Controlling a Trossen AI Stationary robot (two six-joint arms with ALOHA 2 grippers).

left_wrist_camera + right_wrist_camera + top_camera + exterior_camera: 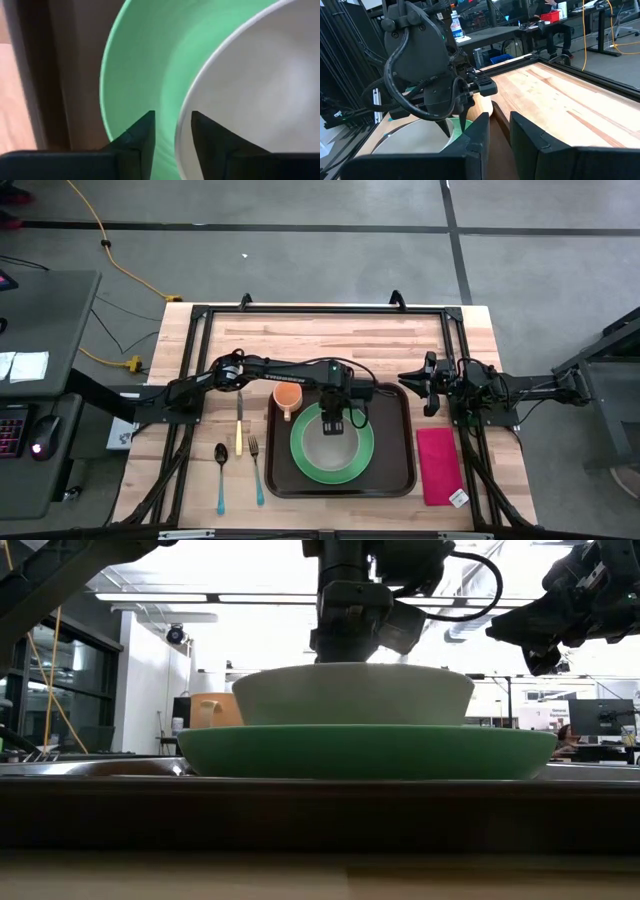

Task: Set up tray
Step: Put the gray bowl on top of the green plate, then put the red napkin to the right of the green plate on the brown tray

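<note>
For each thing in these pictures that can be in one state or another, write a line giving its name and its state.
tray: flat on the table, holding plate and cup
green plate: flat in the tray, under the bowl
white bowl: upright on the green plate
orange cup: upright in the tray
left gripper: fingers parted astride the bowl's rim
right gripper: waiting above the tray's right edge
</note>
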